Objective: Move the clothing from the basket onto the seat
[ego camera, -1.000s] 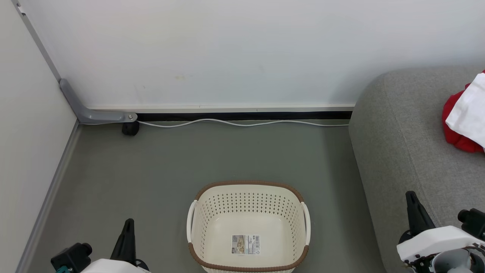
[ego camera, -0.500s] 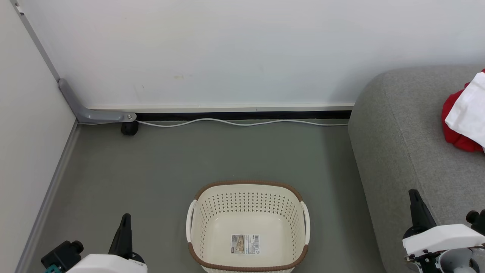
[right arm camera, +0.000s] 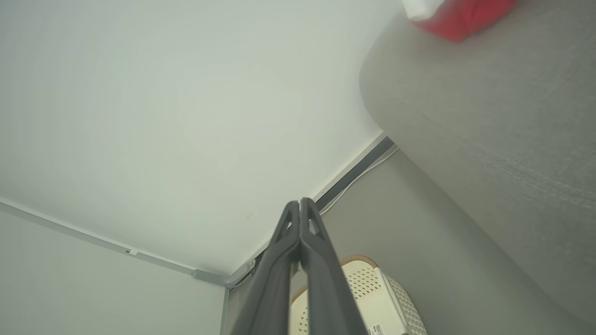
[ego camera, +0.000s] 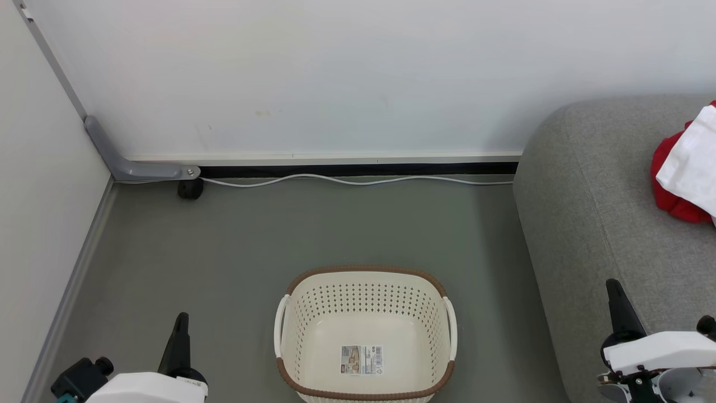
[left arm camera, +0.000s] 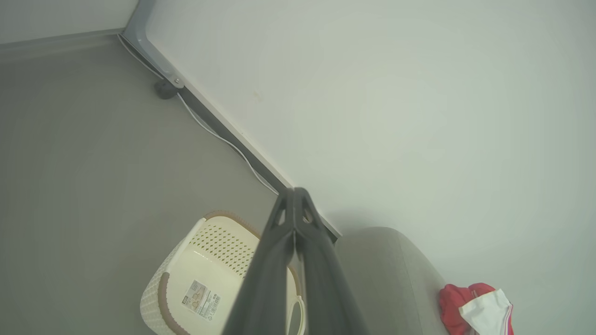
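Observation:
The cream basket (ego camera: 366, 280) with a brown rim stands on the grey floor, nothing in it but a label sticker (ego camera: 362, 360). The clothing (ego camera: 687, 170), a red piece under a white one, lies on the grey seat (ego camera: 593, 212) at the right edge. My left gripper (ego camera: 180, 322) is shut and holds nothing, low at the left of the basket. My right gripper (ego camera: 614, 288) is shut too, over the seat's front. In the left wrist view the shut fingers (left arm camera: 294, 197) point past the basket (left arm camera: 205, 270) toward the foot of the back wall. The right wrist view has the clothing (right arm camera: 458, 16) at the top.
A white wall runs along the back, with a white cable (ego camera: 358, 180) on the floor at its foot. A grey bracket (ego camera: 128, 162) and a small black caster (ego camera: 190, 189) sit in the left corner. Another wall closes the left side.
Both grippers have risen a little in the head view, the left one also drifting slightly left. The basket, seat and clothing have stayed put.

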Robot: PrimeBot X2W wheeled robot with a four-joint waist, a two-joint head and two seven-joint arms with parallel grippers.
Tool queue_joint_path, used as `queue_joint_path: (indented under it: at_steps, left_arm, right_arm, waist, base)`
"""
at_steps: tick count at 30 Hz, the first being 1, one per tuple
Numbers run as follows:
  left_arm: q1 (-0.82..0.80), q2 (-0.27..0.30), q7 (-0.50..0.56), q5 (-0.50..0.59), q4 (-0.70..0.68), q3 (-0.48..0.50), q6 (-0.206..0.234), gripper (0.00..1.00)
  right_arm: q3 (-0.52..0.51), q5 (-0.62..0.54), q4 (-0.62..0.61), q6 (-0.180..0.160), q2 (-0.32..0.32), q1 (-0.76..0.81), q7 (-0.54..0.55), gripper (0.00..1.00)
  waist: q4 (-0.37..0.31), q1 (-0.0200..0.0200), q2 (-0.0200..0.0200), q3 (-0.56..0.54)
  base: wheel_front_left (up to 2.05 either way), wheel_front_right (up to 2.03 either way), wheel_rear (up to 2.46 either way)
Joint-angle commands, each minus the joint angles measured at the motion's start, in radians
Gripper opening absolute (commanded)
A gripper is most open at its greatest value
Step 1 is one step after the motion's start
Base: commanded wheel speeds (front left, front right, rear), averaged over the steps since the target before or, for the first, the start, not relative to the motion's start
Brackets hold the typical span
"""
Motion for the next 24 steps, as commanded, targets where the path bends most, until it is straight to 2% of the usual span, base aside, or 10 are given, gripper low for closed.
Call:
queue_joint_path:
  at_steps: [1, 24]
  left_arm:
    - [-0.058, 0.016, 0.011, -0.035, -0.032, 0.023, -0.015, 0.00]
    - [-0.074, 0.019, 0.075, -0.280, -0.057, 0.047, -0.026, 0.00]
  right_arm:
    - [0.001, 0.034, -0.038, 0.001, -0.007, -0.017, 0.011, 0.00]
    - [-0.031, 0.274, -0.082, 0.001, 0.009, -0.005, 0.075, 0.00]
  waist:
    - [0.000, -0.0001, 0.0000, 0.000]
    - [-0.004, -0.0001, 0.0000, 0.003]
  base:
    - [0.00, 0.00, 0.00]
    - [0.00, 0.00, 0.00]
